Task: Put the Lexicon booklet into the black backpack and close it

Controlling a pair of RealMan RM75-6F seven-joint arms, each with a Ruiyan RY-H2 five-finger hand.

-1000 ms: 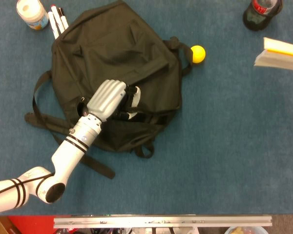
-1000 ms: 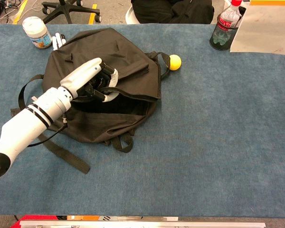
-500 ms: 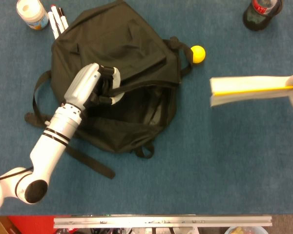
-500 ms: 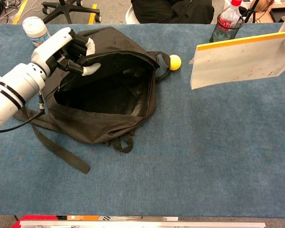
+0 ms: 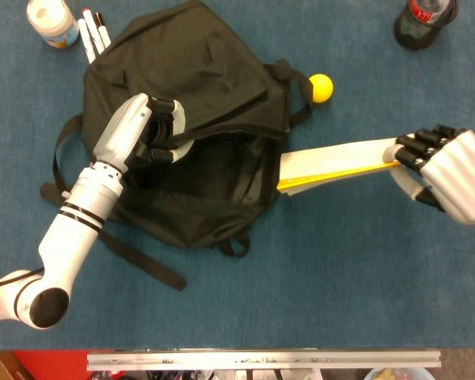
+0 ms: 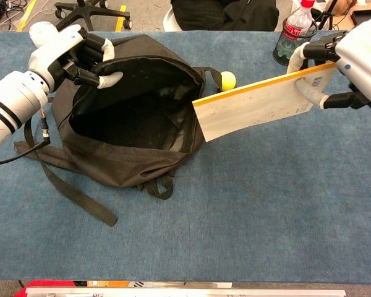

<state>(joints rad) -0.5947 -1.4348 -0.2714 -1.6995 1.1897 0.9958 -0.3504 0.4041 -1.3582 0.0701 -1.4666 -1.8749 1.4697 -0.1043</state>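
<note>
The black backpack (image 5: pixel 198 79) (image 6: pixel 136 154) lies on the blue table with its mouth gaping toward the right. My left hand (image 5: pixel 146 131) (image 6: pixel 80 52) grips the upper flap edge and holds it lifted. The white booklet with a yellow spine (image 5: pixel 336 162) (image 6: pixel 256 105) hangs above the table, tilted, its left corner at the backpack's opening. My right hand (image 5: pixel 447 170) (image 6: pixel 349 62) grips the booklet's right end.
A yellow ball (image 5: pixel 321 87) (image 6: pixel 227 80) lies just right of the backpack's top. A dark bottle (image 5: pixel 423 20) (image 6: pixel 292 37) stands at the back right. A white jar (image 5: pixel 51 21) (image 6: pixel 42 34) and markers (image 5: pixel 93 33) sit at the back left. Straps (image 5: pixel 154 269) trail toward the front.
My right hand has carried the booklet leftward and down until its corner reaches the backpack mouth. My left hand has lifted the flap further, widening the opening.
</note>
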